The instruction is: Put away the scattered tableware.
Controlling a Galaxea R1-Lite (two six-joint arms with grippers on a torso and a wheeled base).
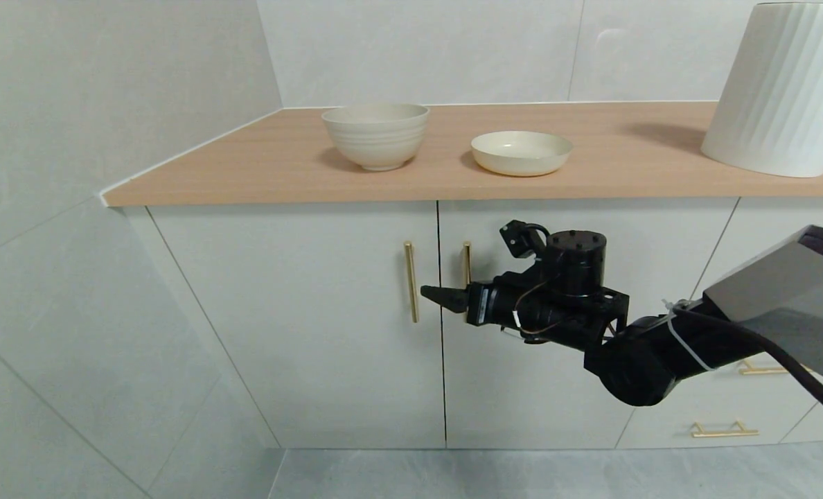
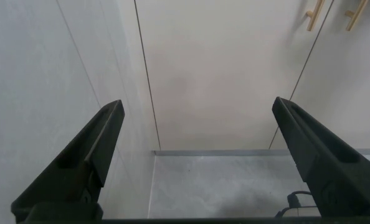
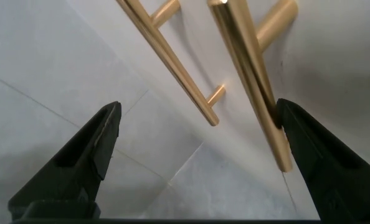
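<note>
The left hand [image 2: 197, 107] hangs spread, low before the cabinet doors [image 2: 222, 74]. On the tabletop [image 1: 245, 166] a deep bowl [image 1: 375, 135] stands left of a shallow dish [image 1: 521, 152] (clearly apart). Below, the right hand [image 1: 439, 296] is spread at the brass handles [image 1: 411, 281], one finger just beside the right-hand handle.

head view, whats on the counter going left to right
bowl → plate → white ribbed container
</note>
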